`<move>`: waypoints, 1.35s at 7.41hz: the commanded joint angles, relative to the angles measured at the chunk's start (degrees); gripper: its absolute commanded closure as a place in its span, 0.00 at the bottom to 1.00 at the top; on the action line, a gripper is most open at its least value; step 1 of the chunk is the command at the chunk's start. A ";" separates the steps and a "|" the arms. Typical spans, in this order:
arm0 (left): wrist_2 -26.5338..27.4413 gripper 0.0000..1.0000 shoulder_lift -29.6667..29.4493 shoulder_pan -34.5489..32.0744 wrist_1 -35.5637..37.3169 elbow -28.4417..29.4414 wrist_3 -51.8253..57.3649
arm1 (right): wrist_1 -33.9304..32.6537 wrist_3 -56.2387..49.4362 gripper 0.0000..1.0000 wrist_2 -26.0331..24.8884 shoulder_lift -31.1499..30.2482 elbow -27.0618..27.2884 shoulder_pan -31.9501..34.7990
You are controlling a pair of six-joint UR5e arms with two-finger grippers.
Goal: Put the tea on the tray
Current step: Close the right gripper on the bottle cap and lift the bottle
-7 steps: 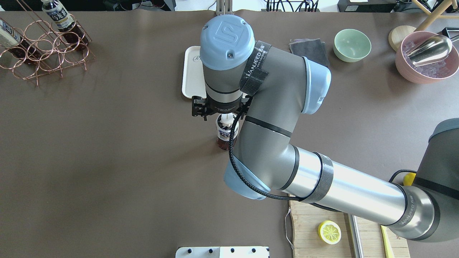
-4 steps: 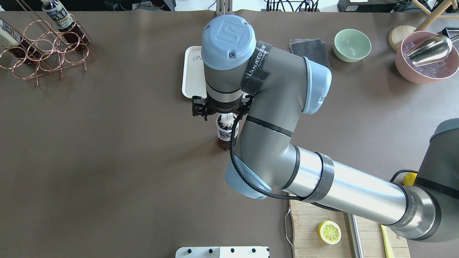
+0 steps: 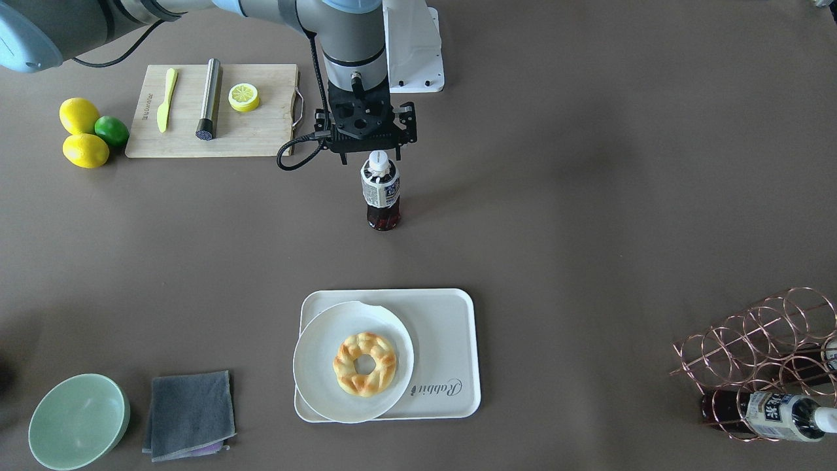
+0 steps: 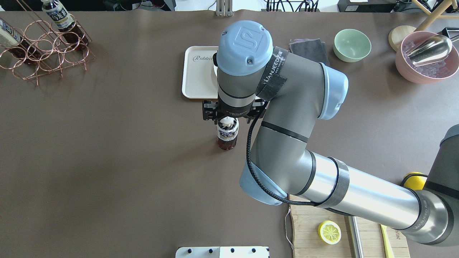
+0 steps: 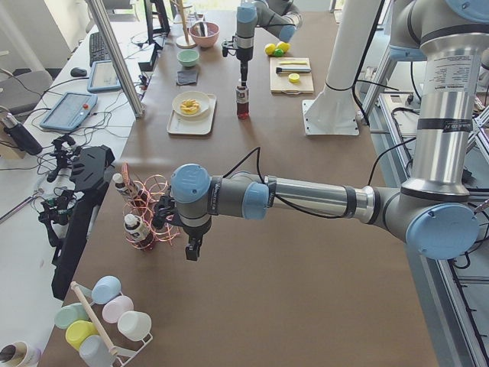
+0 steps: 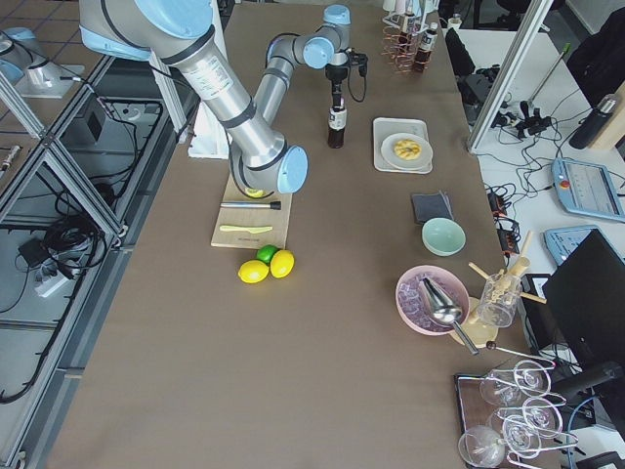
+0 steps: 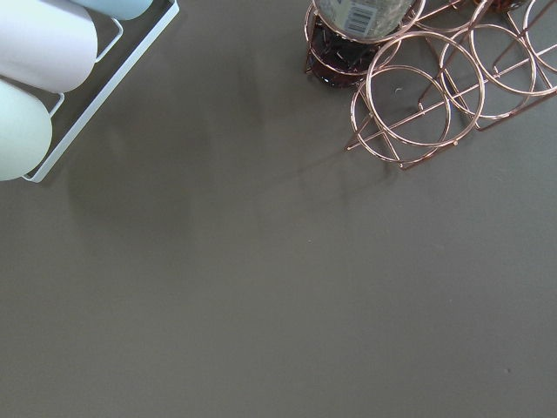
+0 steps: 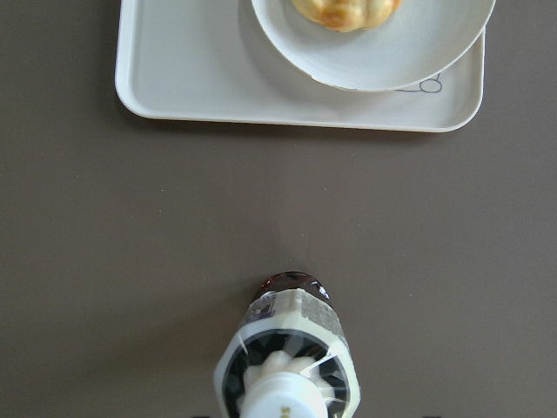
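Note:
The tea bottle (image 3: 380,193) stands upright on the brown table, white cap up, some way from the tray; it also shows in the overhead view (image 4: 226,135) and in the right wrist view (image 8: 287,344). My right gripper (image 3: 370,158) hangs straight over it, jaws open, one on each side of the cap with gaps. The cream tray (image 3: 451,327) marked "Rabbit" lies beyond the bottle and carries a round plate (image 3: 314,366) with a doughnut. My left gripper (image 5: 193,248) hangs by the copper rack at the table's left end; I cannot tell whether it is open or shut.
A copper wire rack (image 4: 43,50) at the far left holds two more tea bottles (image 4: 61,18). A cutting board (image 3: 261,131) with a lemon half, a knife and a steel tool lies near the robot. A green bowl (image 4: 352,44), a grey cloth and a pink ice bowl stand at the far right.
My right arm has shifted to the right, so the gripper now sits less squarely over the cap. The bottle has not moved, and more of the tray shows.

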 commanded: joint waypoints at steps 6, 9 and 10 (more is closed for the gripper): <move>0.02 0.02 -0.04 0.17 -0.09 1.07 0.13 | -0.16 0.79 0.25 -0.93 1.55 -0.42 -0.26; 0.02 0.02 -0.13 0.43 -0.09 1.24 0.13 | -1.04 0.79 0.55 -1.89 1.29 -0.33 -0.26; 0.02 0.02 -0.13 0.61 -0.09 1.33 0.13 | -1.04 0.79 0.83 -2.24 1.29 -0.42 -0.34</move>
